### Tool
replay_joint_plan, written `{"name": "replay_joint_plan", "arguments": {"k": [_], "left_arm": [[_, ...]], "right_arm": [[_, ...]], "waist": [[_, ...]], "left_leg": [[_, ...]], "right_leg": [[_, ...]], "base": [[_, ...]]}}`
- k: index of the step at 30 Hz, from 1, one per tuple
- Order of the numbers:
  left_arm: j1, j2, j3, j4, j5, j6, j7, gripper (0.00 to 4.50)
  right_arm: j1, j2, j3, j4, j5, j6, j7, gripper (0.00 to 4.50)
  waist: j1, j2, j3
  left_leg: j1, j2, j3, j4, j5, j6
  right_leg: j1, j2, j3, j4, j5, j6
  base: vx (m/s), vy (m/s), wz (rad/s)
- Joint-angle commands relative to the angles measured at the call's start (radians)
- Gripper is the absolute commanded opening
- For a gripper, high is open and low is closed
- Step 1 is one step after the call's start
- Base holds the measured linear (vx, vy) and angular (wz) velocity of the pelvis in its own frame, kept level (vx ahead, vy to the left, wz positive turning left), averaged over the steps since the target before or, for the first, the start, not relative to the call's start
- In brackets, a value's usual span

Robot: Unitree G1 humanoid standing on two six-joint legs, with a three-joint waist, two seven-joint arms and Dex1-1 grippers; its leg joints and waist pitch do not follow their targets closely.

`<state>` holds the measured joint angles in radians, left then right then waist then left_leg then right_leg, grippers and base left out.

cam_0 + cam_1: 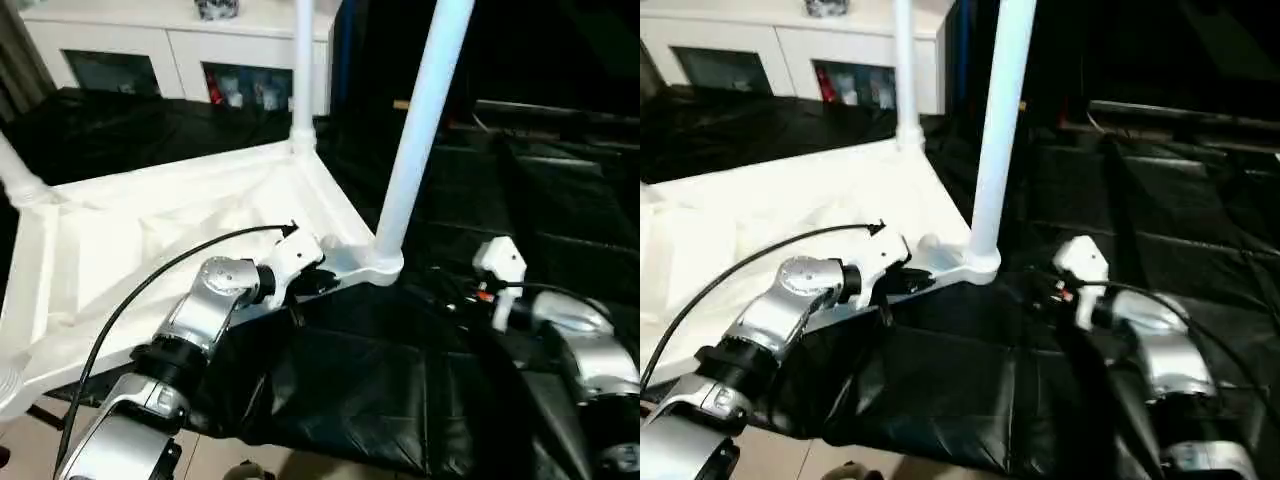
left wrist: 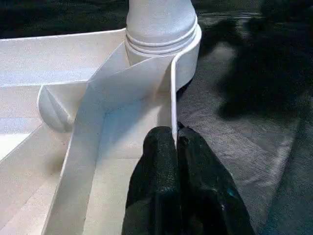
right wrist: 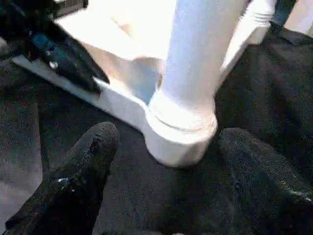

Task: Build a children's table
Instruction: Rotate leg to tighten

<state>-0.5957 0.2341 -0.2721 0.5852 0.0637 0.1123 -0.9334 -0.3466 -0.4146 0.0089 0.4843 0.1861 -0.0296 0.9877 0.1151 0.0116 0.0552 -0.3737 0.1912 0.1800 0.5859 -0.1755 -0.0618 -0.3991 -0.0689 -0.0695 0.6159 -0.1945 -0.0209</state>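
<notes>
The children's table lies upside down on black cloth: a white ribbed tabletop [image 1: 150,240] with white legs standing up from its corner sockets. One leg [image 1: 420,130] rises from the near right socket [image 3: 181,137], another leg [image 1: 303,70] from the far corner, and a third leg [image 1: 15,175] at the left edge. My left gripper [image 2: 175,134] is shut on the tabletop's thin rim [image 2: 172,98], just short of the near right socket. My right gripper [image 3: 168,137] stands open a little before that socket, a finger [image 3: 93,147] to each side, touching nothing.
A white cabinet [image 1: 170,40] with glass-fronted doors stands behind the tabletop at the back left. Black cloth [image 1: 380,380] covers the ground under and to the right of the table. A black cable [image 1: 150,290] arches over my left forearm. Pale floor [image 1: 30,440] shows at the lower left.
</notes>
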Motion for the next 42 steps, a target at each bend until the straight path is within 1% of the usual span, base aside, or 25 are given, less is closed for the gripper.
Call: {"name": "replay_joint_plan", "arguments": {"k": [1,2,3,5,7,9,10,11,12,14,15,16,17,19,20,22,23,28,29,30,35,37,38,41,42], "left_arm": [[0.011,-0.002,-0.009,-0.038,-0.036,-0.029,-0.036,0.00],[0.015,0.005,-0.012,-0.046,-0.038,-0.031,-0.053,0.00],[0.018,0.010,-0.015,-0.051,-0.040,-0.030,-0.067,0.00],[0.023,0.016,-0.016,-0.060,-0.042,-0.030,-0.083,0.00],[0.032,0.030,-0.020,-0.077,-0.046,-0.029,-0.115,0.00],[0.035,0.038,-0.021,-0.084,-0.047,-0.028,-0.125,0.00],[0.037,0.045,-0.022,-0.088,-0.049,-0.028,-0.133,0.00],[0.037,0.045,-0.022,-0.088,-0.049,-0.028,-0.133,0.00],[0.039,0.051,-0.020,-0.090,-0.050,-0.027,-0.136,0.00],[0.041,0.057,-0.021,-0.093,-0.049,-0.024,-0.136,0.00],[0.041,0.058,-0.020,-0.094,-0.047,-0.023,-0.135,0.00],[0.041,0.058,-0.020,-0.094,-0.047,-0.023,-0.135,0.00],[0.042,0.059,-0.019,-0.096,-0.046,-0.020,-0.136,0.00],[0.045,0.060,-0.016,-0.100,-0.047,-0.014,-0.135,0.00],[0.045,0.061,-0.015,-0.100,-0.047,-0.013,-0.135,0.00],[0.047,0.063,-0.014,-0.100,-0.048,-0.012,-0.135,0.00],[0.047,0.064,-0.014,-0.100,-0.048,-0.012,-0.135,0.00],[0.047,0.074,-0.013,-0.100,-0.049,-0.012,-0.139,0.00],[0.046,0.075,-0.013,-0.098,-0.049,-0.012,-0.140,0.00],[0.043,0.076,-0.013,-0.094,-0.048,-0.014,-0.140,0.00],[0.033,0.075,-0.008,-0.078,-0.040,-0.005,-0.120,0.00],[0.025,0.066,-0.001,-0.064,-0.035,0.003,-0.091,0.00],[0.025,0.066,-0.001,-0.064,-0.035,0.003,-0.091,0.00],[-0.006,0.027,0.016,-0.023,-0.011,0.036,0.022,0.00],[-0.018,0.010,0.018,-0.009,-0.004,0.049,0.057,0.00]], "right_arm": [[-0.019,0.004,0.006,-0.007,0.007,0.018,-0.002,3.93],[-0.032,0.020,0.012,-0.006,0.022,0.044,0.000,3.93],[-0.041,0.031,0.016,-0.003,0.029,0.058,0.000,4.04],[-0.048,0.037,0.022,-0.004,0.031,0.070,0.001,4.21],[-0.070,0.039,0.060,0.027,-0.045,0.013,-0.034,4.39],[-0.093,0.048,0.059,0.060,-0.065,0.003,-0.066,4.39],[-0.114,0.055,0.055,0.087,-0.078,-0.001,-0.093,4.39],[-0.114,0.055,0.055,0.087,-0.078,-0.001,-0.093,4.39],[-0.129,0.060,0.052,0.106,-0.073,0.004,-0.089,4.39],[-0.140,0.063,0.052,0.119,-0.068,0.009,-0.082,4.14],[-0.146,0.064,0.053,0.124,-0.067,0.012,-0.083,4.03],[-0.146,0.064,0.053,0.124,-0.067,0.012,-0.083,4.03],[-0.149,0.065,0.056,0.130,-0.064,0.012,-0.081,3.94],[-0.161,0.069,0.058,0.151,-0.061,0.006,-0.070,3.67],[-0.165,0.072,0.058,0.159,-0.061,0.005,-0.067,3.67],[-0.169,0.076,0.060,0.169,-0.059,0.003,-0.055,3.39],[-0.171,0.078,0.061,0.174,-0.059,0.001,-0.054,3.39],[-0.189,0.087,0.064,0.204,-0.062,-0.013,-0.048,2.91],[-0.191,0.087,0.064,0.208,-0.062,-0.014,-0.045,2.91],[-0.199,0.089,0.066,0.222,-0.066,-0.021,-0.039,2.75],[-0.204,0.098,0.074,0.242,-0.077,-0.027,-0.042,2.34],[-0.199,0.108,0.081,0.244,-0.089,-0.018,-0.068,2.12],[-0.199,0.108,0.081,0.244,-0.089,-0.018,-0.068,2.12],[-0.181,0.171,0.078,0.259,-0.117,0.020,-0.229,2.01],[-0.177,0.201,0.067,0.261,-0.118,0.036,-0.294,2.01]], "waist": [[0.001,-0.009,-0.065],[0.002,-0.007,-0.066],[0.002,-0.007,-0.067],[0.001,-0.005,-0.067],[0.002,-0.005,-0.067],[0.002,-0.006,-0.067],[-0.001,-0.007,-0.066],[-0.001,-0.005,-0.066],[-0.001,-0.009,-0.065],[0.000,-0.007,-0.066],[0.000,-0.011,-0.067],[0.001,-0.010,-0.067],[0.001,-0.012,-0.067],[0.001,-0.012,-0.067],[0.001,-0.013,-0.066],[0.000,-0.012,-0.066],[0.000,-0.012,-0.066],[0.000,-0.010,-0.068],[0.000,-0.010,-0.067],[0.000,-0.009,-0.068],[-0.002,-0.008,-0.068],[-0.002,-0.009,-0.067],[-0.002,-0.009,-0.067],[-0.007,-0.011,-0.062],[-0.008,-0.015,-0.060]], "left_leg": [[0.011,0.044,-0.016,-0.064,-0.200,0.074],[0.013,0.044,-0.016,-0.063,-0.197,0.074],[0.008,0.044,-0.017,-0.064,-0.182,0.078],[0.010,0.044,-0.016,-0.063,-0.181,0.078],[0.010,0.045,-0.015,-0.064,-0.179,0.070],[0.013,0.045,-0.015,-0.063,-0.180,0.059],[0.010,0.044,-0.015,-0.065,-0.177,0.057],[0.013,0.042,-0.013,-0.064,-0.181,0.053],[0.013,0.043,-0.013,-0.064,-0.185,0.054],[0.012,0.043,-0.014,-0.064,-0.183,0.055],[0.010,0.043,-0.013,-0.063,-0.173,0.061],[0.010,0.043,-0.013,-0.063,-0.169,0.063],[0.010,0.043,-0.012,-0.062,-0.166,0.066],[0.010,0.043,-0.013,-0.062,-0.166,0.067],[0.010,0.043,-0.012,-0.062,-0.168,0.067],[0.010,0.044,-0.012,-0.062,-0.171,0.065],[0.010,0.044,-0.013,-0.062,-0.168,0.064],[0.010,0.043,-0.012,-0.061,-0.157,0.068],[0.010,0.044,-0.012,-0.061,-0.160,0.068],[0.011,0.044,-0.012,-0.061,-0.164,0.067],[0.011,0.044,-0.012,-0.061,-0.165,0.065],[0.011,0.043,-0.012,-0.062,-0.170,0.063],[0.011,0.043,-0.012,-0.062,-0.170,0.063],[0.015,0.041,-0.013,-0.067,-0.202,0.042],[0.017,0.041,-0.013,-0.069,-0.210,0.032]], "right_leg": [[0.047,-0.080,0.047,-0.090,-0.243,-0.190],[0.046,-0.080,0.047,-0.088,-0.229,-0.195],[0.050,-0.080,0.047,-0.082,-0.187,-0.209],[0.049,-0.080,0.046,-0.081,-0.174,-0.214],[0.050,-0.082,0.047,-0.079,-0.174,-0.214],[0.047,-0.084,0.048,-0.078,-0.175,-0.218],[0.049,-0.083,0.048,-0.078,-0.177,-0.219],[0.047,-0.081,0.048,-0.080,-0.184,-0.217],[0.047,-0.081,0.049,-0.080,-0.186,-0.215],[0.049,-0.082,0.049,-0.077,-0.179,-0.215],[0.051,-0.082,0.050,-0.076,-0.164,-0.212],[0.051,-0.082,0.049,-0.074,-0.160,-0.212],[0.051,-0.082,0.049,-0.075,-0.158,-0.213],[0.051,-0.083,0.049,-0.075,-0.168,-0.213],[0.051,-0.083,0.048,-0.076,-0.172,-0.213],[0.050,-0.083,0.048,-0.076,-0.186,-0.211],[0.051,-0.083,0.049,-0.076,-0.184,-0.210],[0.051,-0.082,0.048,-0.072,-0.155,-0.218],[0.050,-0.082,0.049,-0.073,-0.156,-0.220],[0.050,-0.082,0.048,-0.073,-0.161,-0.221],[0.050,-0.081,0.048,-0.072,-0.151,-0.226],[0.051,-0.082,0.049,-0.073,-0.164,-0.222],[0.051,-0.082,0.049,-0.073,-0.164,-0.222],[0.045,-0.083,0.049,-0.082,-0.247,-0.204],[0.044,-0.083,0.051,-0.087,-0.282,-0.190]], "base": [[0.000,0.000,0.00],[0.000,0.000,0.00],[0.000,0.000,0.00],[0.000,0.000,0.00],[0.000,0.000,0.00],[0.000,0.000,0.00],[0.000,0.000,0.00],[0.000,0.000,0.00],[0.000,0.000,0.00],[0.000,0.000,0.00],[0.000,0.000,0.00],[0.000,0.000,0.00],[0.000,0.000,0.00],[0.000,0.000,0.00],[0.000,0.000,0.00],[0.000,0.000,0.00],[0.000,0.000,0.00],[0.000,0.000,0.00],[0.000,0.000,0.00],[0.000,0.000,0.00],[0.000,0.000,0.00],[0.000,0.000,0.00],[0.000,0.000,0.00],[0.000,0.000,0.00],[0.000,0.000,0.00]]}}
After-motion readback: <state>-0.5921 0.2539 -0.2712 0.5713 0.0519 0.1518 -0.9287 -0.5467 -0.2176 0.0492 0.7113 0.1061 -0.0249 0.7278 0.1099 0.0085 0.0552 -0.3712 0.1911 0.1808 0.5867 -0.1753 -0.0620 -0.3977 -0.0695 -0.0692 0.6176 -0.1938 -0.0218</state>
